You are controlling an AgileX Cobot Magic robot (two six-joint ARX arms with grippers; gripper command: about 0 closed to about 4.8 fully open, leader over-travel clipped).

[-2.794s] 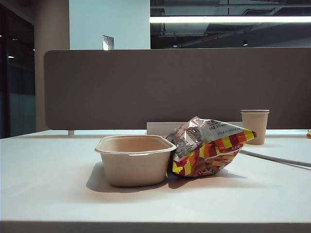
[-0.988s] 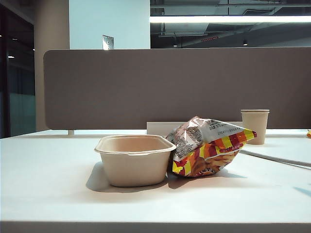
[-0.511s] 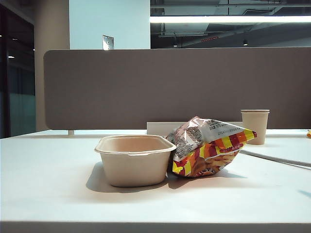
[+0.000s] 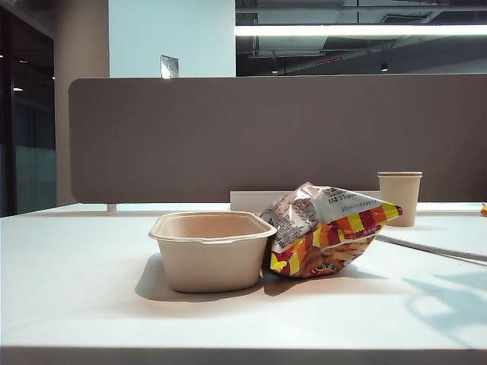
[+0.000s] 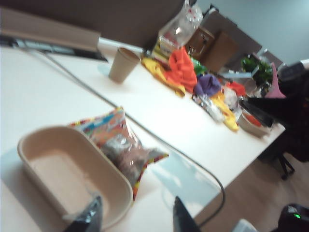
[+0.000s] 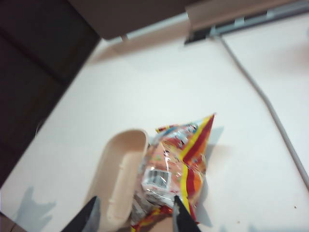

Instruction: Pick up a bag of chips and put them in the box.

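The bag of chips (image 4: 325, 231) lies on the desk (image 4: 91, 304), leaning against the box (image 4: 211, 249). Both end effectors hover back from them, touching nothing: the right end effector (image 6: 136, 212) facing the bag, the left end effector (image 5: 137, 215) clear of the box rim, fingers spread, empty.

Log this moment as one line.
stage: approach | bag of chips: on table, against box | left gripper: open, aloft | right gripper: open, aloft

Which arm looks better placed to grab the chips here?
Probably the right: the right gripper has open jaws facing the bag of chips, while the left gripper looks toward the box.
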